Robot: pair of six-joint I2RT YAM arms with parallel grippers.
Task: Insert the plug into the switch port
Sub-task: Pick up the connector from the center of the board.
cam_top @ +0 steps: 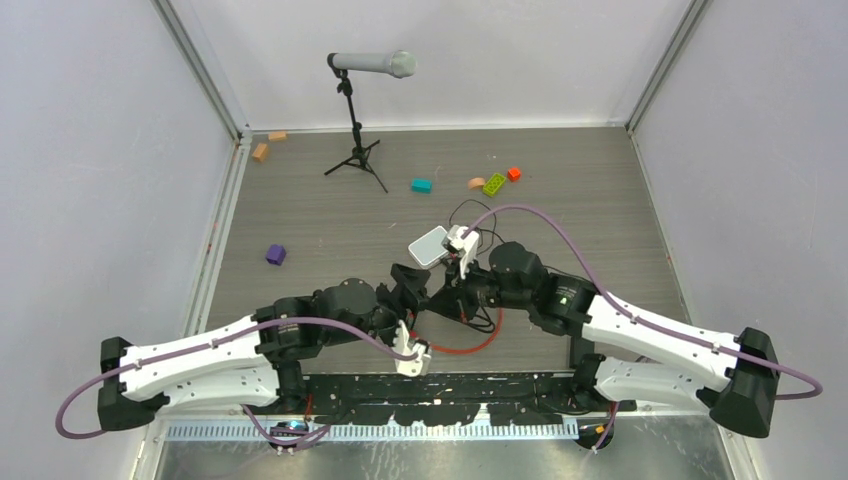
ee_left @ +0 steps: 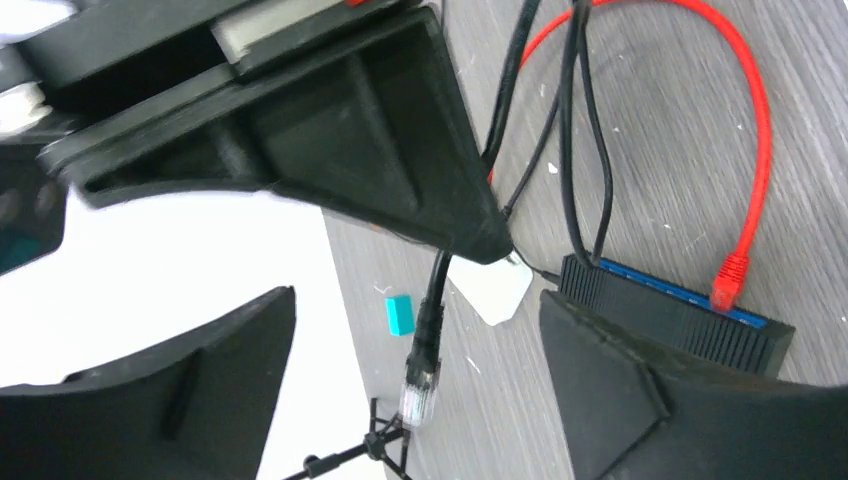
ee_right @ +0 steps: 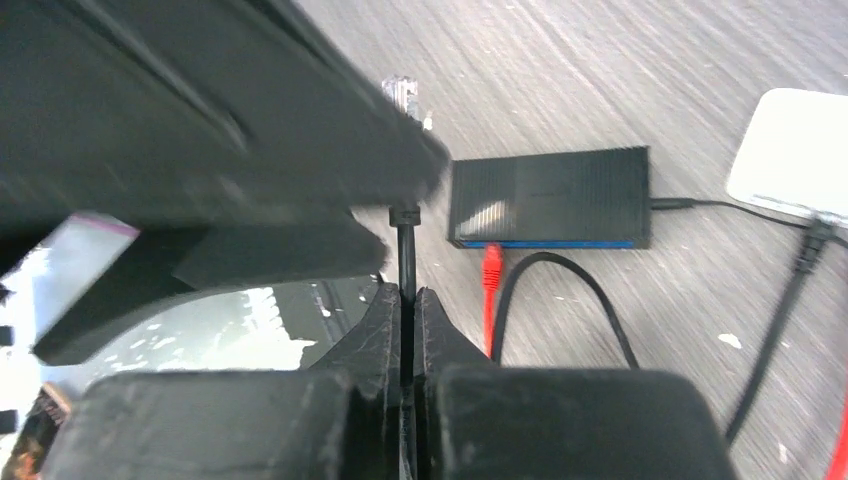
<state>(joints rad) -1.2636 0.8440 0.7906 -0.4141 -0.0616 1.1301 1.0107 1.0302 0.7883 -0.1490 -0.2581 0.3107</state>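
**Operator:** Item one, the claws?

**Spotter:** Right gripper (ee_right: pixel 408 300): clenched on the black cable (ee_right: pixel 405 250), a little behind its connector. Left gripper (ee_left: pixel 415 295): released, fingers (ee_left: pixel 150 400) standing either side of that cable and gripping nothing.

**Operator:** Item two, the plug?

**Spotter:** Plug (ee_left: pixel 418 385): clear-tipped, ends the black cable. It hangs between your left fingers, apart from the switch.

**Operator:** Item three, the target?

**Spotter:** Switch (ee_right: pixel 548 190): flat black box on the table (cam_top: pixel 330 230), blue edge turned toward your right gripper. Switch port (ee_left: pixel 650 285): along that edge. Red connector (ee_left: pixel 730 275): already at the edge; whether it is seated or only touching, I cannot tell from these angles. White box (ee_right: pixel 790 150): just beside the switch.

**Operator:** Step in hand?

**Spotter:** Carrying, by my judgement; insertion has not begun. Next you need to turn the clear tip toward the blue edge, line it up with a free socket beside the red connector, and push straight in. You hold cable, not connector body, so the tip may wobble.
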